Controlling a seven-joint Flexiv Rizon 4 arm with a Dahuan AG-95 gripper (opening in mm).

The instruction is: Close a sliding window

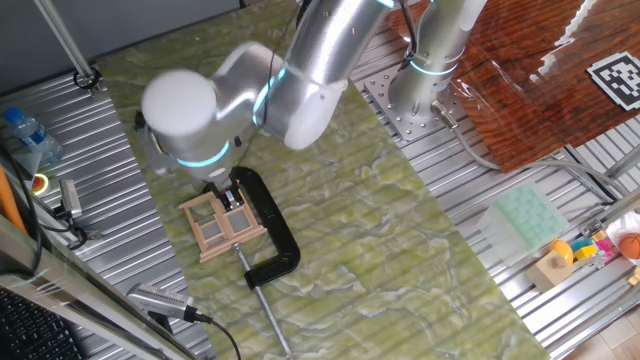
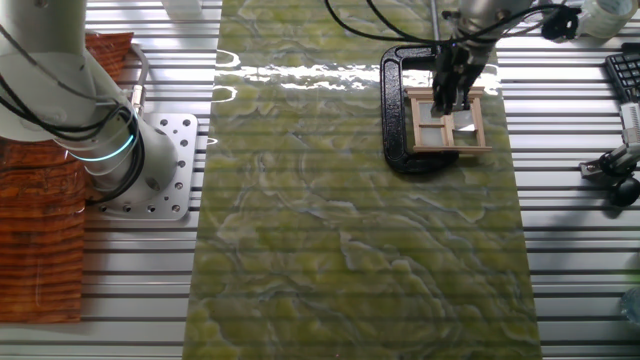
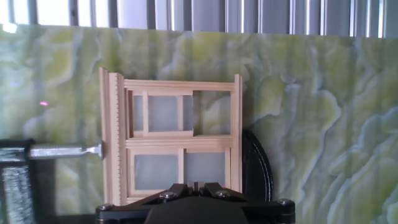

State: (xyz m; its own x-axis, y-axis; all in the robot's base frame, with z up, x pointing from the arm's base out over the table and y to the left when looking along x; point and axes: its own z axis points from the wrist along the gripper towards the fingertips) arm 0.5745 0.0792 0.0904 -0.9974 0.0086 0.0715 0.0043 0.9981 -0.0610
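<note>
Work surface: ribbed aluminium table point(image 1: 470, 230) of parallel slotted profiles, overlaid by a green-and-yellow marbled mat point(image 1: 380, 250); glare streaks across the mat's far end in the other fixed view. Reddish-brown glossy wooden board point(image 1: 530, 90) at one side, bearing a black-and-white square fiducial marker point(image 1: 617, 78). Clear plastic water bottle point(image 1: 28, 135) at the table edge.

Pale wooden sliding window point(image 3: 174, 142), sash partly open

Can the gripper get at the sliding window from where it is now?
Probably yes. The gripper hangs right over the sliding window, with nothing between them. The black C-clamp hugs only one side of the frame, its screw pressing the opposite edge, so the panes stay exposed.
</note>
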